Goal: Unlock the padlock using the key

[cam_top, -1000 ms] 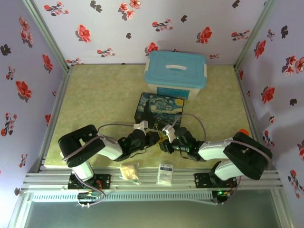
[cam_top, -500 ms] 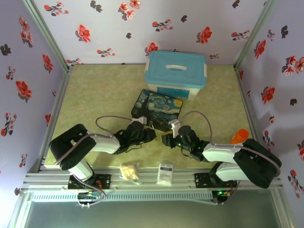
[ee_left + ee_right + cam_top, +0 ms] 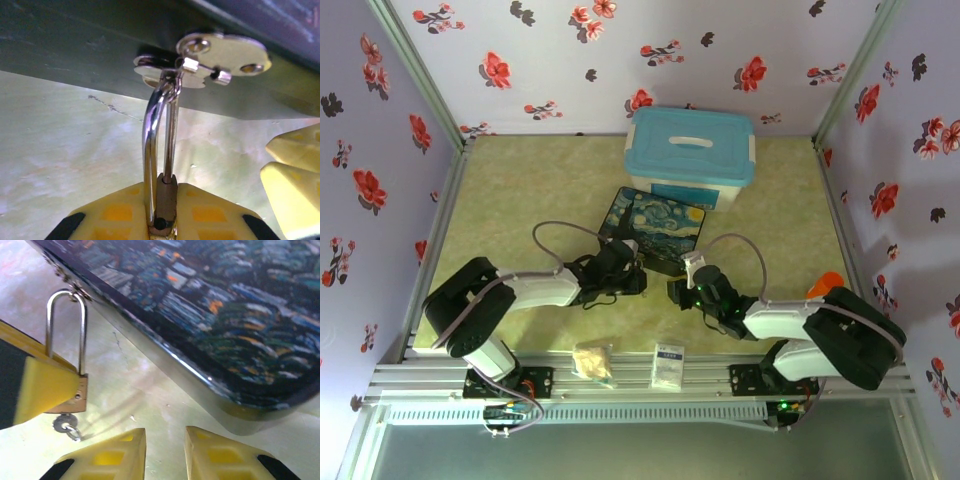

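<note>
The small brass padlock (image 3: 167,197) is pinched between my left gripper's (image 3: 162,187) yellow fingers. Its silver shackle (image 3: 151,125) runs up through the clasp (image 3: 225,52) on the front of the painted dark-blue box (image 3: 655,228). In the right wrist view the padlock (image 3: 78,394) hangs from the box (image 3: 225,305), with the left gripper's finger (image 3: 47,385) across it. A small grey key (image 3: 64,423) on a ring sticks out below the padlock body. My right gripper (image 3: 165,440) is open and holds nothing, a short way right of the padlock. In the top view the left gripper (image 3: 632,280) and right gripper (image 3: 677,290) sit before the box.
A white bin with a light-blue lid (image 3: 690,155) stands just behind the box. A white packet (image 3: 668,365) and a crumpled beige bag (image 3: 592,360) lie on the near rail. Flowered walls close in the green mat (image 3: 520,210) on three sides.
Both arms have stretched forward toward the box. The two grippers, close together a second ago, have come apart, the left staying at the clasp with the padlock. The box has turned slightly.
</note>
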Controlling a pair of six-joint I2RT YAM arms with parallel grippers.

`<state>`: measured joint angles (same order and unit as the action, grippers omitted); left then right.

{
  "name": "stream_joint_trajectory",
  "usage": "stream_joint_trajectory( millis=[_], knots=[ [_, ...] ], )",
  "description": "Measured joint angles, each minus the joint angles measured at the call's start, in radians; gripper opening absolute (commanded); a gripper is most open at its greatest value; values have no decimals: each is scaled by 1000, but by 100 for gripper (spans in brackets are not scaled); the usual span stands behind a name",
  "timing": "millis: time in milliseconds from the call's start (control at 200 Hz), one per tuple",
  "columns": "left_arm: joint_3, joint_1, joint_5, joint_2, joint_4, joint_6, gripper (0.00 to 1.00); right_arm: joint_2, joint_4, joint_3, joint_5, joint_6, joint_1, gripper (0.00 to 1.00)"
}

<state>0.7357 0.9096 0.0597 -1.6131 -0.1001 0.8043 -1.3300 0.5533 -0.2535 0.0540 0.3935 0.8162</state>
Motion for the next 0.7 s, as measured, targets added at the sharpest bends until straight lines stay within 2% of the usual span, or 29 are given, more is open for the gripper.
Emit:
stream_joint_trajectory(
  millis=[215, 410, 465, 600, 700],
  knots=[
    [69, 5, -86, 0, 174, -68, 17, -52, 17, 0, 19, 9, 0, 26],
    [88, 7, -105, -3, 220, -86, 14, -87, 32, 0, 27, 12, -3, 26],
    [91, 8, -105, -5, 224, -86, 15, -97, 40, 0, 29, 13, -5, 26],
    [98, 8, -110, -14, 228, -88, 28, -112, 64, 0, 31, 23, -5, 26],
    [111, 15, -118, -50, 229, -98, 28, -126, 79, -3, 34, 27, -5, 26]
  ],
)
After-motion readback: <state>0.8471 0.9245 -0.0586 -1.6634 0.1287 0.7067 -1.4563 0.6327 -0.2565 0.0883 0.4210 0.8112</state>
